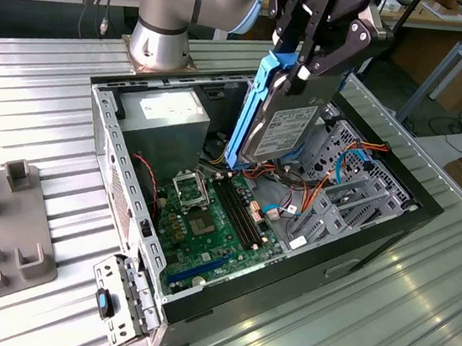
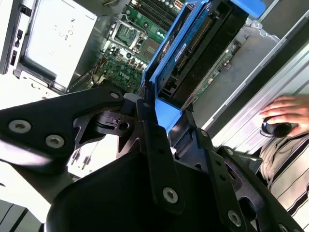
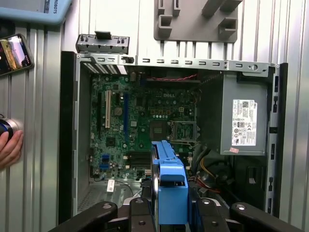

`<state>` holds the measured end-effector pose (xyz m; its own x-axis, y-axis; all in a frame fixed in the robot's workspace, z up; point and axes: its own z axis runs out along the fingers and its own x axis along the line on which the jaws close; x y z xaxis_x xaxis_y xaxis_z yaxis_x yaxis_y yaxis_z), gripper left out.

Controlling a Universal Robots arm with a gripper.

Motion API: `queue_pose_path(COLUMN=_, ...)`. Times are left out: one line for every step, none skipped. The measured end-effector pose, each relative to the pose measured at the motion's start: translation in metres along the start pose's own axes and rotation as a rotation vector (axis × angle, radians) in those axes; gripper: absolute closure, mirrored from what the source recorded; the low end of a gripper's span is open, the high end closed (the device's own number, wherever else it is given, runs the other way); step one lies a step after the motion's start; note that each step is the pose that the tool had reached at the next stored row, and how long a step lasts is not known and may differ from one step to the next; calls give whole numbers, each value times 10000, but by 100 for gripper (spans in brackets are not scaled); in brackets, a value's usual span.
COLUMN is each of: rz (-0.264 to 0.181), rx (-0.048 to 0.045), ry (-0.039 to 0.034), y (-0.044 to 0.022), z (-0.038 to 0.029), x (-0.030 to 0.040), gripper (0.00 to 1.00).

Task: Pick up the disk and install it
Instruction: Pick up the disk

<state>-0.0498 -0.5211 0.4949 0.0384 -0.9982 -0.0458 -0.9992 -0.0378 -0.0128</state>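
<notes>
Gripper (image 1: pixel 297 74): fingers closed on the disk (image 1: pixel 279 124), clamped at its upper end across the bright blue rails. In the first wrist view a blue rail (image 3: pixel 169 188) sits between the black finger links.

Disk hangs on edge, near vertical, with its lower end over the open computer case (image 1: pixel 103 135). It appears to touch nothing beneath.

Below the lower edge lies the motherboard (image 1: pixel 209 220). A bundle of orange and blue cables (image 1: pixel 343 164) runs just beside the disk, toward the grey drive cage (image 1: pixel 352 198) on the exterior view's right. The power supply (image 1: pixel 167 117) sits in the corner of the case nearest the arm's base.

A person's hand (image 2: pixel 285 108) rests outside the case wall.

Judgement: the disk is lifted but not seated, so the step in hand is carrying and aligning it to the cage.
- The hold is at one end only, so the free end can swing; slow, steady motion suits.
- The rails should sit square to the cage guides before any insertion force.
- The lower corner must stay off the cables and the board.
- The person's hand should remain outside the case.
</notes>
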Motion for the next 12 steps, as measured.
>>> queue_pose_path(rz=0, rx=0, ry=0, y=-31, z=0, x=1, gripper=64)
queue_pose_path(rz=-1, rx=-1, ry=0, y=-35, z=0, x=2, gripper=64)
queue_pose_path(rz=0, rx=0, ry=0, y=-35, z=0, x=2, gripper=64)
queue_pose_path(rz=1, rx=0, ry=0, y=-35, z=0, x=1, gripper=64)
queue_pose_path(rz=1, rx=0, ry=0, y=-36, z=0, x=3, gripper=64)
queue_pose_path(rz=-1, rx=-1, ry=1, y=-36, z=0, x=9, gripper=64)
queue_pose_path(rz=-1, rx=0, ry=0, y=-35, z=-1, x=34, gripper=64)
queue_pose_path(rz=-1, rx=0, ry=-1, y=-34, z=-2, x=69, gripper=64)
queue_pose_path(rz=-1, rx=0, ry=0, y=-33, z=-5, x=109, gripper=64)
queue_pose_path(rz=0, rx=0, ry=-1, y=-31, z=-7, x=169, gripper=64)
queue_pose_path(rz=0, rx=0, ry=0, y=-30, z=-9, x=207, gripper=64)
queue_pose_path(rz=0, rx=0, ry=-1, y=-29, z=-10, x=239, gripper=64)
